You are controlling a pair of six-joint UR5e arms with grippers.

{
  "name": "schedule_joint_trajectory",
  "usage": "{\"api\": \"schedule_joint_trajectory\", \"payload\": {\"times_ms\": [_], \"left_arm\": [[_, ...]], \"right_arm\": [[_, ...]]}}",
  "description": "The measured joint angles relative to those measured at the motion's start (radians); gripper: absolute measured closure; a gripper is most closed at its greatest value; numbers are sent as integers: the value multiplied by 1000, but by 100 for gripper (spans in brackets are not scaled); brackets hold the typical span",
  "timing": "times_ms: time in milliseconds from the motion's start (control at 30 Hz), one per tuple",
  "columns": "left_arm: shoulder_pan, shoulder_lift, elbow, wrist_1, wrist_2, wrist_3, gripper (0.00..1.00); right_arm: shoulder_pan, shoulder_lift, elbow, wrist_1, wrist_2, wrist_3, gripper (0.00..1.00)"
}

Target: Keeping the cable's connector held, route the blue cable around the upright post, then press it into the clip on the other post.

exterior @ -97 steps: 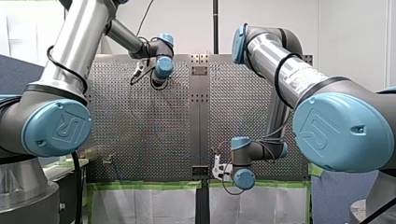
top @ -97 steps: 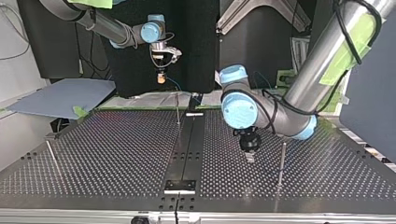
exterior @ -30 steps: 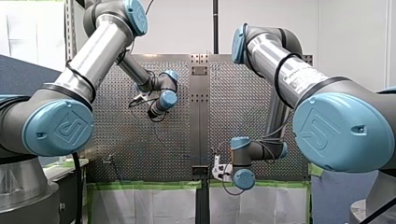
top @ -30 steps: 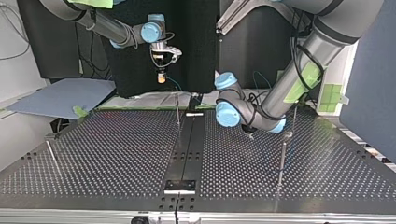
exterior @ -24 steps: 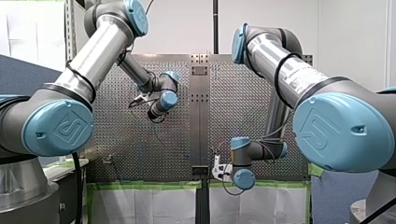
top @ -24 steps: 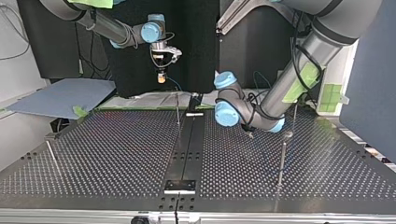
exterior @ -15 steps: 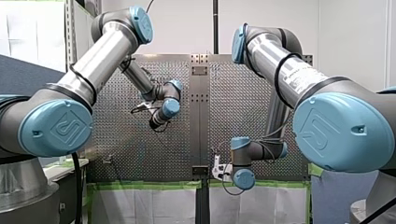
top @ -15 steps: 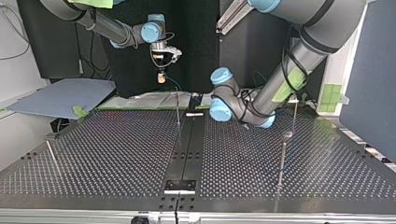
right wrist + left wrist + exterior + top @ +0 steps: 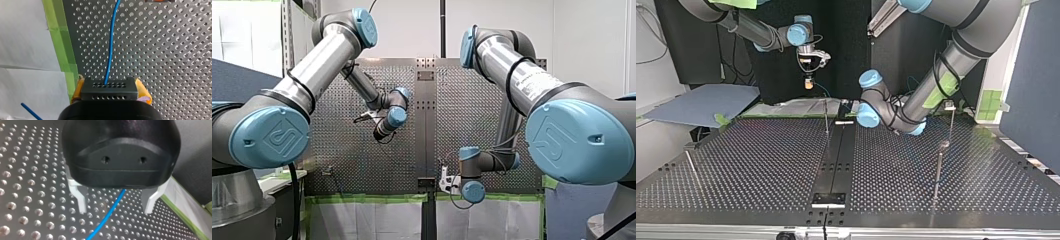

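Our left fingers (image 9: 79, 197), two pale, flat-sided metal prongs, stand wide apart under the rounded black body of our left gripper (image 9: 115, 211). The blue cable (image 9: 110, 213), thin, smooth and round, comes out from under that body and runs between them, touching neither. Below lies the table (image 9: 30, 195), dull metal sheet dotted with even rows of small holes.

Our right gripper (image 9: 109, 91) has its yellow pads (image 9: 76, 91) clamped on the two sides of the connector (image 9: 108, 86), a black rectangular block with rows of tiny holes in its faces. The cable leaves the block's upper face and runs almost straight ahead over the perforated sheet. Beside it a band of green tape (image 9: 63, 50) edges the table, with a white sheet (image 9: 25, 45) beyond.

In the top view we place things by the dark strip (image 9: 836, 160), a flat band along the table's middle. Our right gripper hangs above the table's far edge, left of the strip's far end, with the connector pointing down. Our left arm's blue-capped wrist sits low, just right of that same end. A thin metal post (image 9: 826, 119) stands upright just left of the strip. Two more slim posts (image 9: 937, 170) stand well right of it, each with a small fitting on top, too small to make out.
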Motion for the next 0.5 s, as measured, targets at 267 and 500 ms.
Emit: {"api": "schedule_joint_trajectory", "payload": {"times_ms": [267, 500], "left_arm": [[6, 0, 0, -62, 65, -63, 0], [10, -22, 0, -119, 123, -121, 0]], "right_arm": [[-1, 0, 0, 1, 0, -2, 100], [-1, 0, 1, 1, 0, -3, 100]]}}
